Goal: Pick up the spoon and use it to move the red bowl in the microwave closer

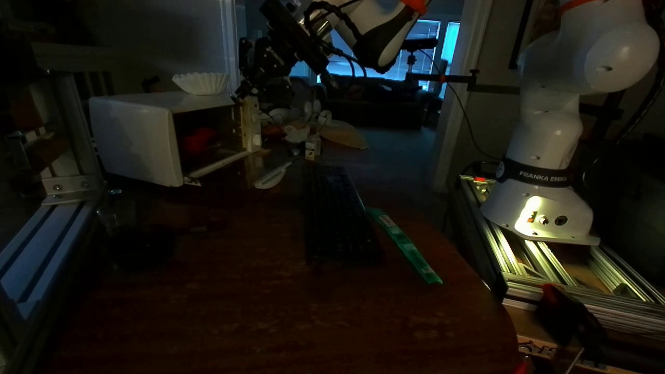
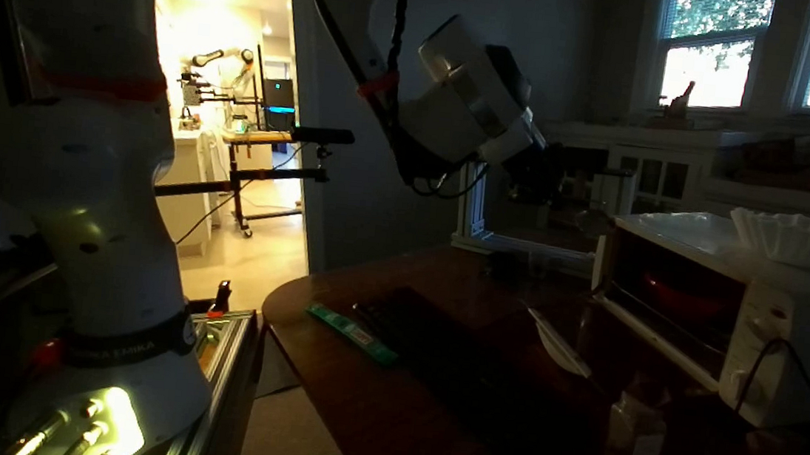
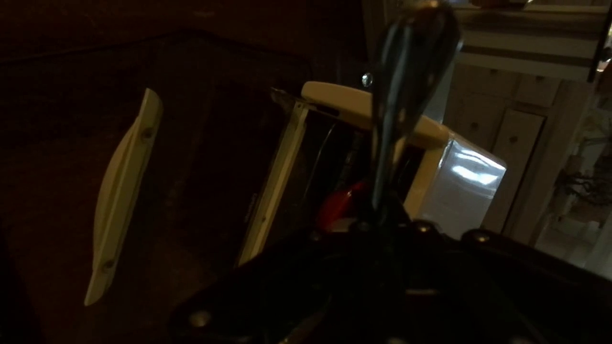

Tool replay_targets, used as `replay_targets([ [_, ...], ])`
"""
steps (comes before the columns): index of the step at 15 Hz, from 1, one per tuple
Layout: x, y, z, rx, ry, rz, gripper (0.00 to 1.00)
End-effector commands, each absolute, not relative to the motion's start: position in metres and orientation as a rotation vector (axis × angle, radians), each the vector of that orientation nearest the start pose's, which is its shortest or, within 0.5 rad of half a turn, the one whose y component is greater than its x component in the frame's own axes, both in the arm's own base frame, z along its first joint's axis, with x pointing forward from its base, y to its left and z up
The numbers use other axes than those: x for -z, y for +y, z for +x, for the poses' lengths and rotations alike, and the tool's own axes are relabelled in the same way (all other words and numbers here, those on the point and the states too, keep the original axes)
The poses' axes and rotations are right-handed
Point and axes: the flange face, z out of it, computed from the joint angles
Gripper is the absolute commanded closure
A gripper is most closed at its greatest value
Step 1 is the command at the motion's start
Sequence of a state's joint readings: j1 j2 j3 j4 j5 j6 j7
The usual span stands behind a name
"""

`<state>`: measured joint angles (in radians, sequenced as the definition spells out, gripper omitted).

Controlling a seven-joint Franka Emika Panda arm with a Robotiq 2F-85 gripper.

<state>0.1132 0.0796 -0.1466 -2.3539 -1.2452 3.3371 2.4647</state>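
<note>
In an exterior view, the red bowl (image 1: pixel 199 140) shows dimly inside the white microwave (image 1: pixel 137 143); the black base band (image 1: pixel 540 176) reads FRANKA EMIKA. In an exterior view, the green strip (image 2: pixel 331 318) carries a label (image 2: pixel 364 339) too small to read. In the wrist view, the fingers (image 3: pixel 397 211) grip a metal spoon (image 3: pixel 399 91), its long axis running nearly upright, broad end pointing away from them

Take the black keyboard (image 1: pixel 340 218) on your wooden table (image 1: pixel 260 311) as the clock's centre in an exterior view. You have a green strip (image 1: pixel 408 246) just beside it at 4 o'clock, a white handle-shaped piece (image 1: pixel 274 177) at 10, a small carton (image 1: pixel 313 147) at 11 and, farther out between those hours, a fluted white filter (image 1: pixel 200 83). Beyond, you see a dark couch (image 1: pixel 374 106) just past 12.
</note>
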Motion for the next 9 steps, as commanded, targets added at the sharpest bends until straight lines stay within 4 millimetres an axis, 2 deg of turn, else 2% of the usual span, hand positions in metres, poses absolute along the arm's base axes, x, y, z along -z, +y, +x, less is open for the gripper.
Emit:
replay_targets([
  [1,-0.353,0.083,0.513,0.699,1.36,-2.054,0.98],
  [4,-0.34,0.075,0.522,0.678,1.338,-2.035,0.98],
  [9,-0.305,0.063,0.522,0.619,1.325,-2.023,0.98],
])
